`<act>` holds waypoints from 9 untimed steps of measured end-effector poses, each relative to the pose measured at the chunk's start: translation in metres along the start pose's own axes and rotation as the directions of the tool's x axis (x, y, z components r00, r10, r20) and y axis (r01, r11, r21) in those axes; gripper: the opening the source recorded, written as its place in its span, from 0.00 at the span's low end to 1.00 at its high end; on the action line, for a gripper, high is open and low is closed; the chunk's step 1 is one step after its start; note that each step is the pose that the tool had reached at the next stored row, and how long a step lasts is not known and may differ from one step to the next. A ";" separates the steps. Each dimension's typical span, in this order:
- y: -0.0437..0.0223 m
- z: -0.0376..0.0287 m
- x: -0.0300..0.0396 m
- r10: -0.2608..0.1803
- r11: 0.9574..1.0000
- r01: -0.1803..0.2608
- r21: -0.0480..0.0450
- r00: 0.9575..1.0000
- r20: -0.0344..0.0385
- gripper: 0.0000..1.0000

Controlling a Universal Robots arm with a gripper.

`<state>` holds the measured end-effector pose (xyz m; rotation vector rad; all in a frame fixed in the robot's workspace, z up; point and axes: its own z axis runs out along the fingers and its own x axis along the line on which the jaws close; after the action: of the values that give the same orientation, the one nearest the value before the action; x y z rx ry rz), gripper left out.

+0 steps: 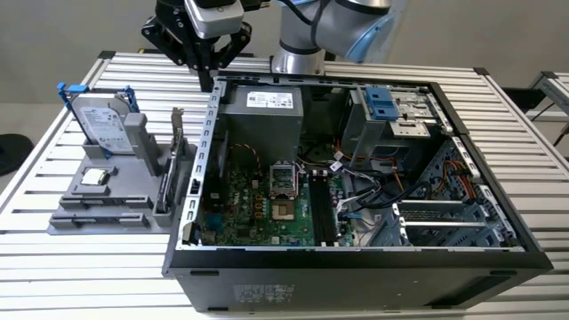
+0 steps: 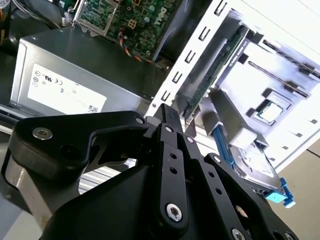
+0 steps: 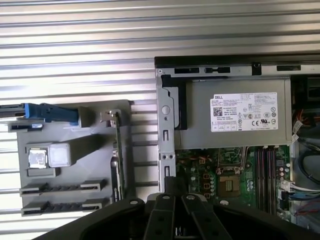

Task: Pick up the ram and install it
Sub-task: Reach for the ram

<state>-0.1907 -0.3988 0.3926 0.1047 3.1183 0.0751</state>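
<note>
My gripper (image 1: 206,67) hangs above the far left corner of the open computer case (image 1: 191,220), fingers pointing down. They are shut with nothing between them. In both wrist views the fingertips (image 3: 172,184) (image 2: 167,117) sit over the case's side wall, between the power supply (image 3: 235,117) and the grey parts stand (image 1: 98,220). I cannot make out the ram. Two long dark slots (image 3: 65,187) run along the stand's near part, and what they hold is unclear. The memory slots (image 1: 324,213) on the motherboard look dark.
On the stand are a hard drive in blue rails (image 1: 102,120), a square chip (image 1: 93,177) and a green card (image 3: 116,165) on edge with a metal bracket. The arm's base (image 1: 298,63) is behind the case. Cables (image 1: 374,190) and drive cages crowd the case's right side.
</note>
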 end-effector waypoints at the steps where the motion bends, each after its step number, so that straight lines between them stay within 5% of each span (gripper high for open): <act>1: -0.0001 0.0000 0.0021 0.000 1.000 0.000 0.000 1.000 0.000 0.00; 9: -0.0013 -0.0004 0.0188 -0.001 1.000 0.001 0.000 1.000 0.000 0.00</act>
<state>-0.2096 -0.3988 0.3926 0.1030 3.1184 0.0750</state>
